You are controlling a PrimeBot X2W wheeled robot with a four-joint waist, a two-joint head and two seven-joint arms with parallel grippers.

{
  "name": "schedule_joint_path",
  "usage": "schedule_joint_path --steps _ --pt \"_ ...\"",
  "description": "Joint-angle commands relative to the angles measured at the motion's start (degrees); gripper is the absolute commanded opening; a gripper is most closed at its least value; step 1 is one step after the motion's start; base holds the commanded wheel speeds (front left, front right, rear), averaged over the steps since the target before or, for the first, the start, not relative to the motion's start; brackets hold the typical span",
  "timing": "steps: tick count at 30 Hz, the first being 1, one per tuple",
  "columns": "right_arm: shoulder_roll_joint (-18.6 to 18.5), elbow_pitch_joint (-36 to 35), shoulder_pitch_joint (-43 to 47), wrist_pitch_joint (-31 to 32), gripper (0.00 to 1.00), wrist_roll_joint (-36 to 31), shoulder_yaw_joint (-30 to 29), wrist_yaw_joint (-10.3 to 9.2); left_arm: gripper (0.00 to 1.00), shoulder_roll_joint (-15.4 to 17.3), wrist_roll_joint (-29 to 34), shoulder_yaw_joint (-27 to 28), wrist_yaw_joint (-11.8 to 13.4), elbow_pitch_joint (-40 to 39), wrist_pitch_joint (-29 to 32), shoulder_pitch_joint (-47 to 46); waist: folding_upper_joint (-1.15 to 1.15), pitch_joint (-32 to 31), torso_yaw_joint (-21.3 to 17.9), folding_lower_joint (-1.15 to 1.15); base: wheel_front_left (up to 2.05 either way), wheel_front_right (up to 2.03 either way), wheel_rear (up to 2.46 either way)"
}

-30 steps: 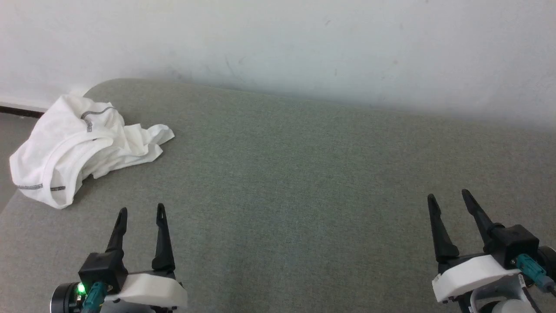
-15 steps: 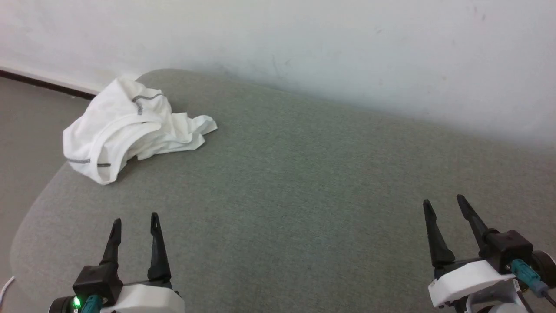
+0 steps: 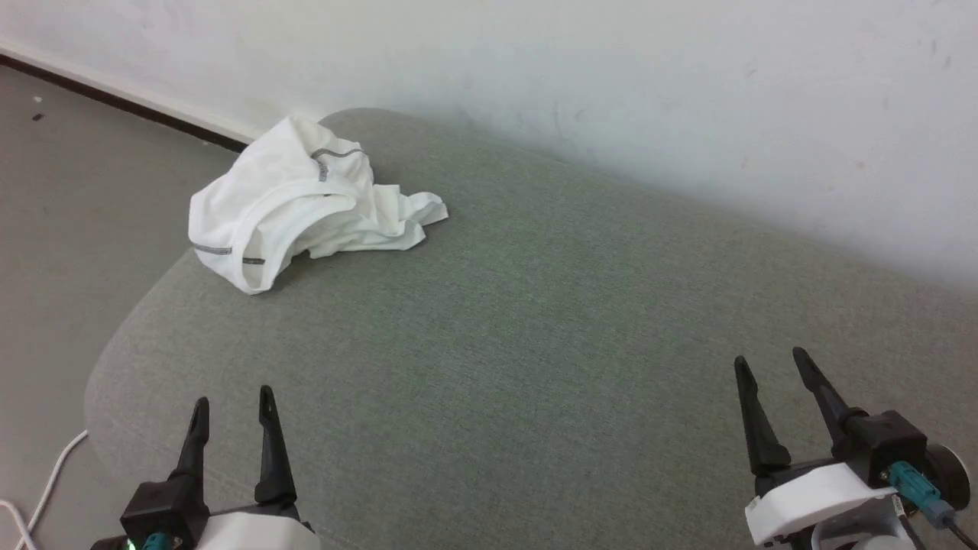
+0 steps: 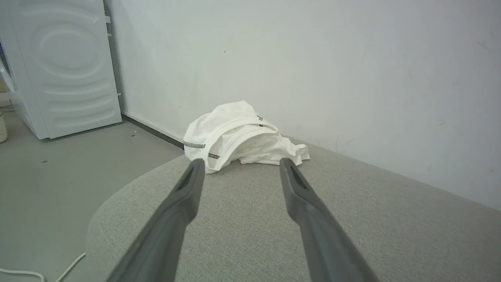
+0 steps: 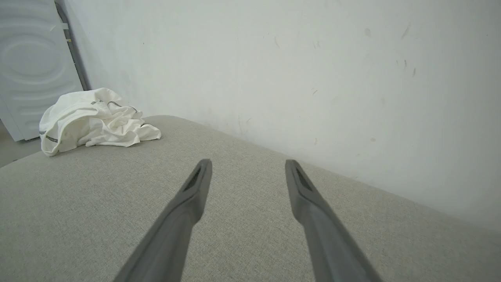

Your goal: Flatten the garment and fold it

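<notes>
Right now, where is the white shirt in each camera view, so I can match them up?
Head view: shirt upper left, crumpled on the far left corner of the grey cushion.
Left wrist view: shirt centre, above the tips of the open left gripper.
Right wrist view: shirt far left, middle height.
Shared landmark: the white wall right behind it.

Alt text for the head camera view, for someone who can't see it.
A crumpled white garment lies at the far left corner of a grey-green cushion. The left gripper and right gripper, both open, hover near the bottom edge.
</notes>
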Motion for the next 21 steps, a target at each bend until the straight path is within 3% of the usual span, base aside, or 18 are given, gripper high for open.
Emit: schedule_joint_path --steps 1,21 --pt "0.14 0.28 0.34 -0.56 1.0 0.62 0.18 -0.04 1.0 -0.1 -0.32 0.41 0.42 0.13 -0.57 1.07 0.0 -0.38 1.09 0.0 0.0 0.0 0.0" --pt "0.18 2.19 0.1 -2.95 1.0 0.83 1.14 -0.05 1.0 -0.13 -2.9 1.23 1.48 0.86 -2.96 2.66 0.0 -0.99 5.95 0.0 0.0 0.0 0.0"
